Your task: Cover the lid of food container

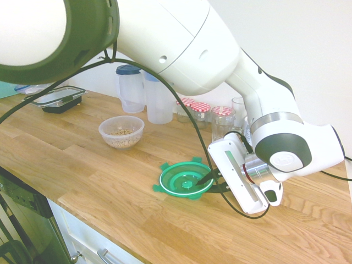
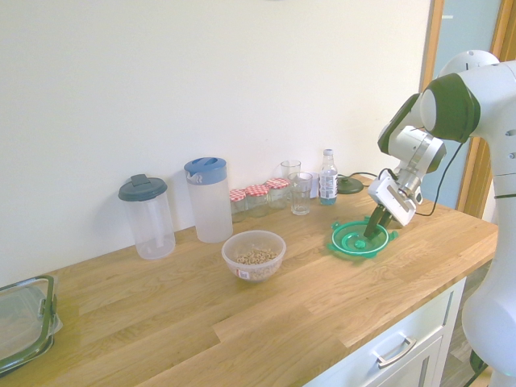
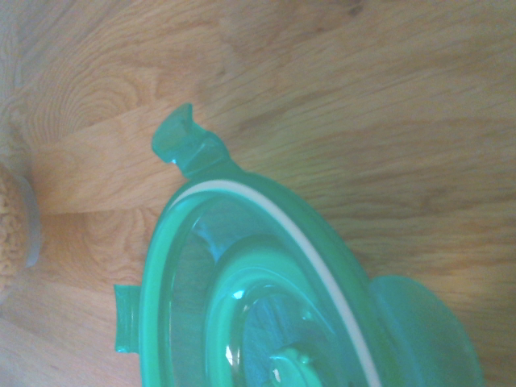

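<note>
The round green lid (image 1: 181, 180) with its white ring lies hollow side up near the counter's front edge, its gripper-side rim slightly raised. My gripper (image 1: 212, 182) is shut on that rim, one dark finger inside the lid and one beneath its edge. In the second exterior view the lid (image 2: 353, 239) sits just under the gripper (image 2: 372, 230). The wrist view shows part of the lid (image 3: 266, 306) from close by. The food container (image 1: 121, 132), a small clear bowl of beige grains, stands uncovered further along the counter; it also shows as the food container (image 2: 254, 255) left of the lid.
Two tall plastic jugs (image 2: 208, 199) (image 2: 147, 216), red-capped jars (image 2: 256, 200), a glass (image 2: 300, 193) and a small bottle (image 2: 327, 177) line the wall. A rectangular black-rimmed container (image 1: 55, 99) sits at the counter's far end. A dark disc (image 2: 349, 185) lies behind the lid.
</note>
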Tool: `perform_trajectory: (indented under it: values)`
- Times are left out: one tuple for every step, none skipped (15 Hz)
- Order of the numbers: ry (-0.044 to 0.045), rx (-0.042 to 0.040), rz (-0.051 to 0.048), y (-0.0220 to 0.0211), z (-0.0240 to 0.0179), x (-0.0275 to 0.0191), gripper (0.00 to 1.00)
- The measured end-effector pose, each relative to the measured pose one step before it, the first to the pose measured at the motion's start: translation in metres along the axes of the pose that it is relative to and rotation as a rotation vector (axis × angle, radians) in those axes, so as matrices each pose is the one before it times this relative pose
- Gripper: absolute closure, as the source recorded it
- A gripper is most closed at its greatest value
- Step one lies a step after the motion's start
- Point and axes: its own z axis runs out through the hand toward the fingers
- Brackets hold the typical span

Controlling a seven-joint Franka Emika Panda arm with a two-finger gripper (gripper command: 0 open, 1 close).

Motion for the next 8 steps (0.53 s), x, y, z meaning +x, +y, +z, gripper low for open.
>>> perform_trajectory:
  values:
    - [-0.00341, -0.00844, -0.00268, -0.00161, 0.00052, -0.0013, 1.0]
    - [-0.0024, -0.00448, -0.00304, -0.0028, -0.00063, -0.00218, 1.0]
    - [-0.00902, -0.00784, -0.00178, -0.00348, -0.00028, -0.00274, 1.0]
    - [-0.01542, -0.0125, -0.00537, -0.00508, -0.00225, -0.00476, 1.0]
    - [-0.00551, -0.01668, -0.0077, -0.00876, -0.00722, -0.00723, 1.0]
    - [0.01164, -0.02956, -0.00973, -0.01234, -0.0121, -0.01116, 1.0]
    - [0.03097, -0.04229, -0.01148, -0.01477, -0.01553, -0.01413, 1.0]
    - [0.04378, -0.04829, -0.01523, -0.01739, -0.0192, -0.01779, 1.0]
